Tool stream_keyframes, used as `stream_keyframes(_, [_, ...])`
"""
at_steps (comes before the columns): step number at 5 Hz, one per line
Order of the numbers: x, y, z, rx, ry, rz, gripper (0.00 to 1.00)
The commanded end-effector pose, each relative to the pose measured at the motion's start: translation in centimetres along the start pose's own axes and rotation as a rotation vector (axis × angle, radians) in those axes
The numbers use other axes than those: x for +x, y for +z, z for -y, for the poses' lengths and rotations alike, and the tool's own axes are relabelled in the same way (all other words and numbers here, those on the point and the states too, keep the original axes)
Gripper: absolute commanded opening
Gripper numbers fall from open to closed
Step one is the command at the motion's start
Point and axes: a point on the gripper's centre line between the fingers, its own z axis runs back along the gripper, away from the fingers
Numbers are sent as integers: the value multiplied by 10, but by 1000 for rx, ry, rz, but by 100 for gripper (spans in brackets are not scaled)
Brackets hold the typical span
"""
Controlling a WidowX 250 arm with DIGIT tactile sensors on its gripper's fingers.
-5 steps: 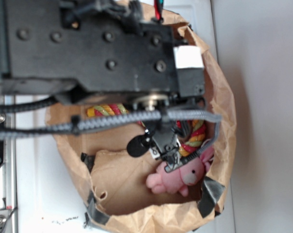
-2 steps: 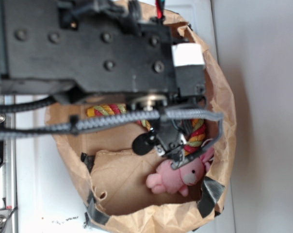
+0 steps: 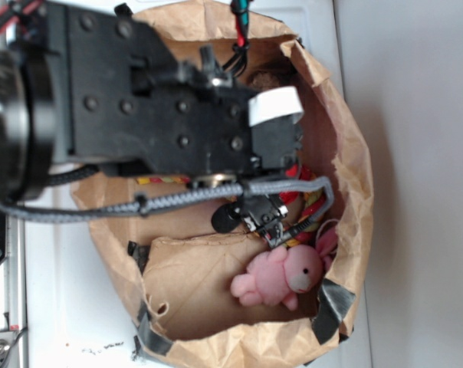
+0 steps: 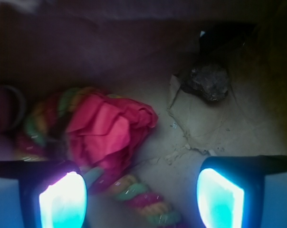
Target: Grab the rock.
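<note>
Arm point(image 3: 162, 115): black housing, round screw heads, white label point(image 3: 274, 106), grey braided cable point(image 3: 185, 201), red wires. Gripper point(image 4: 141, 194): black fingers, pads glowing cyan.

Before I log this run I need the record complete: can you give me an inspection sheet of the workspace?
Surface: brown paper bag on a white top, bag floor creased and torn.
Job's things: rock near the far corner of the bag, untouched.
Clutter: red ruffled fabric ball on a striped rope; pink plush bunny.
Grippers: gripper open, holding nothing, short of the rock.
Cables: grey braided cable draped across the arm.
Surroundings: grey wall on the right side of the exterior view.
</note>
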Motion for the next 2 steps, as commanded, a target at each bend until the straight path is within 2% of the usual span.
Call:
stream_keyframes(1, [18, -18, -12, 42, 88, 83, 100])
stream_keyframes(2, [25, -23, -17, 58, 114, 80, 100])
